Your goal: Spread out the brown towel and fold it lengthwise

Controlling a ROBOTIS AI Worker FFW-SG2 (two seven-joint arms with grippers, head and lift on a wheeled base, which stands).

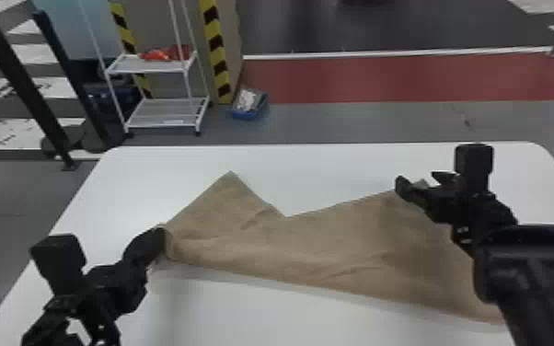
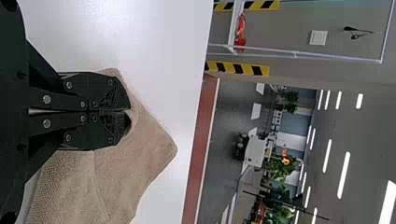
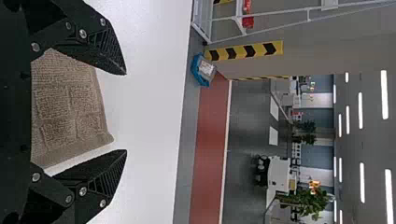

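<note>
A grey floor with a broad red strip (image 1: 382, 78) runs beyond the white tabletop (image 1: 336, 163), which has rounded far corners. Past the tabletop's far left side stands a white wheeled rack (image 1: 163, 115) with two shelves. The brown towel (image 1: 290, 248) lies across the middle and right of the tabletop, wider than it is deep. Its far side makes a pointed peak toward the left, dips to a notch near the middle, then climbs again toward the right; small creases cross it, and its near edge slants closer to the robot on the right. The left tool (image 1: 160, 235) is at the towel's left end, its fingers pressed together and pinching the cloth at their tips. The right tool (image 1: 418, 178) is at the towel's far right corner, its fingers spread wide, with ribbed cloth in view between them. A blue box (image 1: 249, 105) sits on the floor beside the rack, and a red item (image 1: 163, 54) lies on the rack's upper shelf.
</note>
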